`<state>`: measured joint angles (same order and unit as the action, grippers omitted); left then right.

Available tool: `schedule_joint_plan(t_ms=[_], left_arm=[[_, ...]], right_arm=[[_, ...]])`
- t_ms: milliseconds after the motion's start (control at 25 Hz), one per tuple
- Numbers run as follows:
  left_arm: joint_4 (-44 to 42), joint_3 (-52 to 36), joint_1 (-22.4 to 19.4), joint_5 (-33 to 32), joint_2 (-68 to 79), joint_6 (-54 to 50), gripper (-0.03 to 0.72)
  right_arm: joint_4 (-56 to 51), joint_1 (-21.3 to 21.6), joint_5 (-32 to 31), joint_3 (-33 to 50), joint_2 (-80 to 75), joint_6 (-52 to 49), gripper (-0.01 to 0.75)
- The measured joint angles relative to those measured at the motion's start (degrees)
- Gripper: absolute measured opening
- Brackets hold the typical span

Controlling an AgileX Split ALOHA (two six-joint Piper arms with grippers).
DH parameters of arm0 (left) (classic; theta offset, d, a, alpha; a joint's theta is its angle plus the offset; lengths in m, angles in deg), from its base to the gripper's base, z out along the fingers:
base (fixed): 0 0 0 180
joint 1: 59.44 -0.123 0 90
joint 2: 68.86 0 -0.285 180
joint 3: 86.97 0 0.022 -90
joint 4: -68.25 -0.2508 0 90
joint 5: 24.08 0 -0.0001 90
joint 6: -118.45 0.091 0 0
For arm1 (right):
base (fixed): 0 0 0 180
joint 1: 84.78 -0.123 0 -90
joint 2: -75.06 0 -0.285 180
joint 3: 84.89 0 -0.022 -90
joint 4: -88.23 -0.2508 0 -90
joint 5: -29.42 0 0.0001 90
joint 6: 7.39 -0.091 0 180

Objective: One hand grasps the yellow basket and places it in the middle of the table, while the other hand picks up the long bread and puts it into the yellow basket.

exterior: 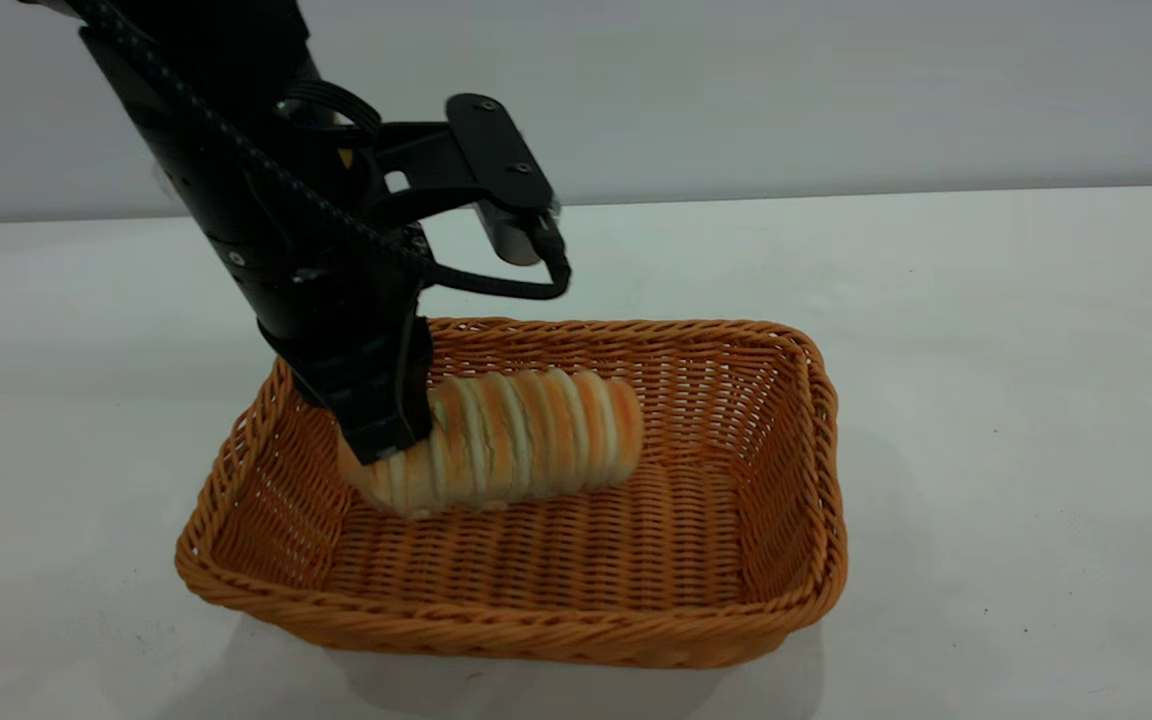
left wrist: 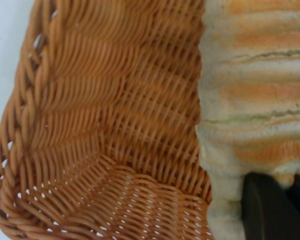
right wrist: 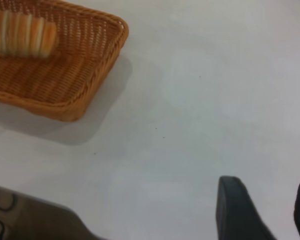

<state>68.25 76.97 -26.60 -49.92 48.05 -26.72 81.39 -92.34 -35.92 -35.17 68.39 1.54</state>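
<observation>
The basket's (exterior: 536, 620) front rim fills the lower centre of the exterior view, mid-table (exterior: 1016, 400). Inside it at centre-left the long bread (exterior: 526, 440) hangs just above the weave, the left claw (exterior: 381, 425) clamped on its tapered end, apparently lowering it. The right claw (right wrist: 262, 210), fingers spread, waits empty well off. Nothing obstructs.

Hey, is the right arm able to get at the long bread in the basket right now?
Probably not cleanly: the left tool is clamped on the long bread inside the yellow basket, while the right tool sits apart over the bare table.
</observation>
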Motion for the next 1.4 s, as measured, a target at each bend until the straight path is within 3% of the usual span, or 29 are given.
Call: schedule_joint_plan(t_ms=[320, 680, 880, 1160, 1400], left_arm=[[0.0, 2.6, -0.1, -0.5, 1.3, 0.1, 0.042], [0.4, 3.9, -0.1, -1.6, 1.3, 0.0, 0.259], [0.4, 3.9, -0.1, -1.7, 0.9, -1.2, 0.279], [-3.7, 3.9, -0.1, 1.0, -9.4, -10.9, 0.279], [-16.8, 3.9, -0.1, -2.2, -21.6, -29.0, 0.281]], right_arm=[[-0.2, 0.0, 0.0, 0.0, 0.0, 0.0, 0.325], [-0.2, 0.0, 0.0, 0.0, 0.0, 0.0, 0.325], [-0.2, 0.0, 0.0, 0.0, 0.0, 0.0, 0.325], [-0.2, 0.0, 0.0, 0.0, 0.0, 0.0, 0.325], [-0.2, 0.0, 0.0, 0.0, 0.0, 0.0, 0.325]])
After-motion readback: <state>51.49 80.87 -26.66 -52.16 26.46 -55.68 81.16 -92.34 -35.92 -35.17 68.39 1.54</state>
